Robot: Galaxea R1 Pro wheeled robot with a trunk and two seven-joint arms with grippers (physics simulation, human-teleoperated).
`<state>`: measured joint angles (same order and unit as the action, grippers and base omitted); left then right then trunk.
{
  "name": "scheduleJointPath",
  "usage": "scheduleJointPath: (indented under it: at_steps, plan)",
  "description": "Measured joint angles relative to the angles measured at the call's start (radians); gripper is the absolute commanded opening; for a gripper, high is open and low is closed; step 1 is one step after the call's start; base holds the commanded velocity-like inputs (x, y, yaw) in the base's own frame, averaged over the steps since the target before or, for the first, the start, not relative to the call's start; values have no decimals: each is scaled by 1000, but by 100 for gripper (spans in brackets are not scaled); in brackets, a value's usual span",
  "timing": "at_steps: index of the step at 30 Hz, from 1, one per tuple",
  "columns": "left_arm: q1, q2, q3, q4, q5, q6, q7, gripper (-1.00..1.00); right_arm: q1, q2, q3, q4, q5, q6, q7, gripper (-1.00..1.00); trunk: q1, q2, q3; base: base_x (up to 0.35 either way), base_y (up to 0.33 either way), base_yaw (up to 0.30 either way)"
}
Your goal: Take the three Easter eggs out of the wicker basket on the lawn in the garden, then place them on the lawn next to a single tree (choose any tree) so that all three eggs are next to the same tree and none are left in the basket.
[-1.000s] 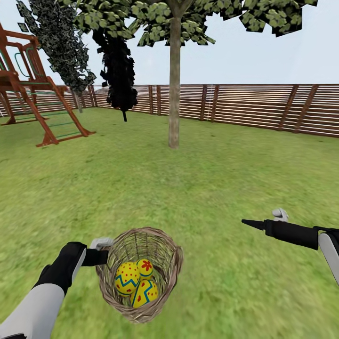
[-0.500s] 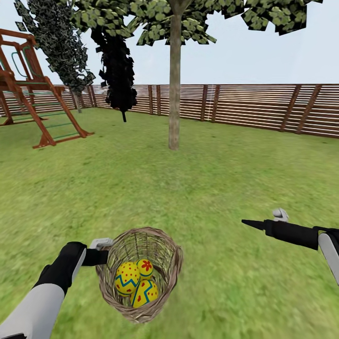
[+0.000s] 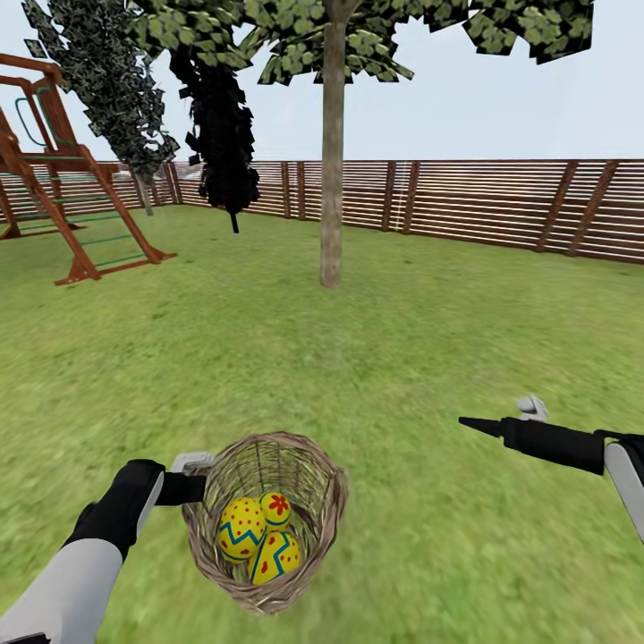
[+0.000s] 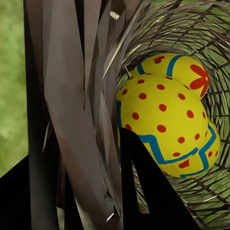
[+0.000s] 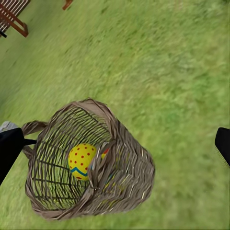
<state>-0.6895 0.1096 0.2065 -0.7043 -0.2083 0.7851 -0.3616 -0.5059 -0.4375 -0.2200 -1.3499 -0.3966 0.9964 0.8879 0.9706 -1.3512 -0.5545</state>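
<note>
The wicker basket [image 3: 333,487] hangs low at the left of the head view, above the lawn [image 3: 411,340]. My left gripper [image 3: 200,488] is shut on its left rim. Three yellow Easter eggs lie inside: a dotted one [image 3: 240,528], a flowered one [image 3: 275,507] and a zigzag one [image 3: 277,556]. The left wrist view shows the dotted egg [image 4: 163,120] and the flowered egg [image 4: 184,72] close up behind wicker strands. My right gripper [image 3: 476,424] is held out at the right, open and empty, with one fingertip [image 5: 223,143] showing. The basket [image 5: 129,163] lies below it. The tree [image 3: 332,197] stands ahead.
A brown slatted fence [image 3: 483,201] closes the garden behind the tree. A wooden play set [image 3: 63,215] stands at the far left, with dark conifers [image 3: 224,134] beside it. Open grass stretches between me and the trunk.
The whole head view has shifted slightly: the play set slid left and the tree base sits a little lower, so the camera moved. Both arms and the basket keep their places in the picture.
</note>
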Motion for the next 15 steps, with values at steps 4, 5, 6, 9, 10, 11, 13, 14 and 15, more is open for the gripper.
scheduleJointPath:
  at_steps: [4,5,6,9,10,11,13,14,15]
  plan:
    - [0,0,0,0,0,0,0,-100,0,-1,0,0,0,0,0,100,0,0,0,330,0,0]
    - [0,0,0,0,0,0,0,-100,0,-1,0,0,0,0,0,100,0,0,0,330,0,0]
    - [0,0,0,0,0,0,0,-100,0,-1,0,0,0,0,0,100,0,0,0,330,0,0]
    - [0,0,0,0,1,0,0,-100,0,-1,0,0,0,0,0,100,0,0,0,330,0,0]
    - [0,0,0,0,0,0,-1,-100,0,-1,0,0,0,0,0,100,0,0,0,330,0,0]
    - [0,0,0,0,0,0,0,-100,0,-1,0,0,0,0,0,100,0,0,0,330,0,0]
    - [0,0,0,0,0,0,0,-100,-1,-1,0,0,0,0,0,100,0,0,0,330,0,0]
    - [0,0,0,0,0,0,0,-100,-1,-1,0,0,0,0,0,100,0,0,0,330,0,0]
    - [0,0,0,0,0,0,0,-100,0,-1,0,0,0,0,0,100,0,0,0,330,0,0]
